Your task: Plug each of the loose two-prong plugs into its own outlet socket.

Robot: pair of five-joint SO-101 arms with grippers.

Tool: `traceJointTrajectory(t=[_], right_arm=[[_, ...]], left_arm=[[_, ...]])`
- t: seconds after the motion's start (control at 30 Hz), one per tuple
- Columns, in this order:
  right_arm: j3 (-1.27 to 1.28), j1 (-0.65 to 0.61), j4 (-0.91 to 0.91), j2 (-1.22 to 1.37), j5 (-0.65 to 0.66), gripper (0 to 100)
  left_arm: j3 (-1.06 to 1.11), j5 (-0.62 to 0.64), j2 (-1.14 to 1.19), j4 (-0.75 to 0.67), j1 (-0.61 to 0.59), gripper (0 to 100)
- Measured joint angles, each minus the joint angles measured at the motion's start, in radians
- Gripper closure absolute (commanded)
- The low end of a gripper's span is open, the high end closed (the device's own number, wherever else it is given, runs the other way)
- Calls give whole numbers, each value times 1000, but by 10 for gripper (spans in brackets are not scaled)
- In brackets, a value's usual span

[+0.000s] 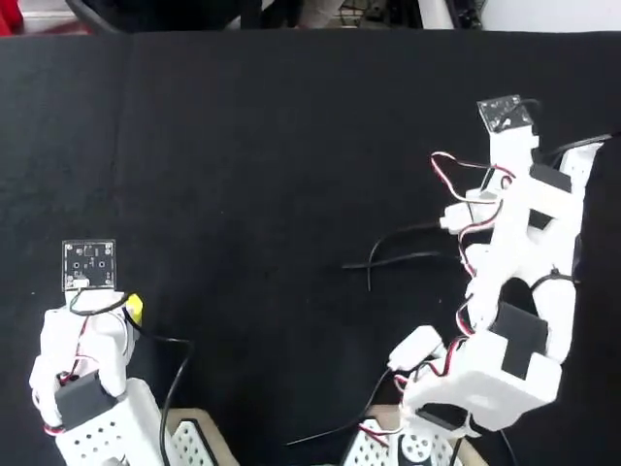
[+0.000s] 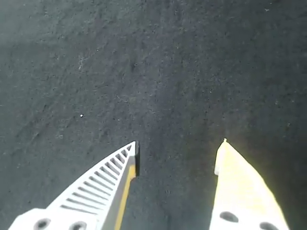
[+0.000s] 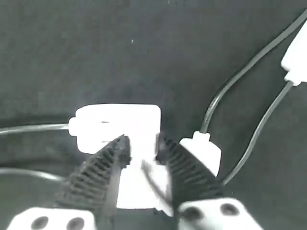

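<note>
My right gripper (image 3: 142,144) hangs low over a white outlet block (image 3: 117,122) with its dark fingers (image 3: 103,167) close together. A white piece, seemingly a plug (image 3: 141,184), sits between them against the block. A second white plug (image 3: 204,148) lies beside the block, its cable curving away. A third white plug (image 3: 297,57) lies farther off at the edge. My left gripper (image 2: 178,143) is open over bare black cloth, holding nothing. From above, the right arm (image 1: 519,243) stretches over the table's right side and covers the outlet. The left arm (image 1: 82,359) sits folded at the front left.
Black cloth (image 1: 272,146) covers the whole table. Thin black cables (image 1: 388,260) lie just left of the right arm. Red and white wires (image 1: 466,194) loop off that arm. The arm bases (image 1: 388,447) stand at the front edge.
</note>
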Motion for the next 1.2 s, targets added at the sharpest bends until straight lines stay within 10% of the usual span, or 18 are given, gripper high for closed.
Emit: traceJointTrajectory(t=[0.2, 0.53, 0.67, 0.9, 1.2], right_arm=[[-49, -140, 141, -38, -55, 309], [-305, -416, 542, -482, -192, 303], [-333, -523, 720, -654, -192, 419], [-250, -624, 758, -964, -195, 993], [187, -623, 631, -1275, -195, 804]], left_arm=[[0, 3, 0, -3, 0, 736], [15, 6, 0, -44, 0, 736], [31, 6, 0, -46, 0, 736], [57, 6, 0, -84, 34, 736], [123, 6, 0, -86, 244, 736]])
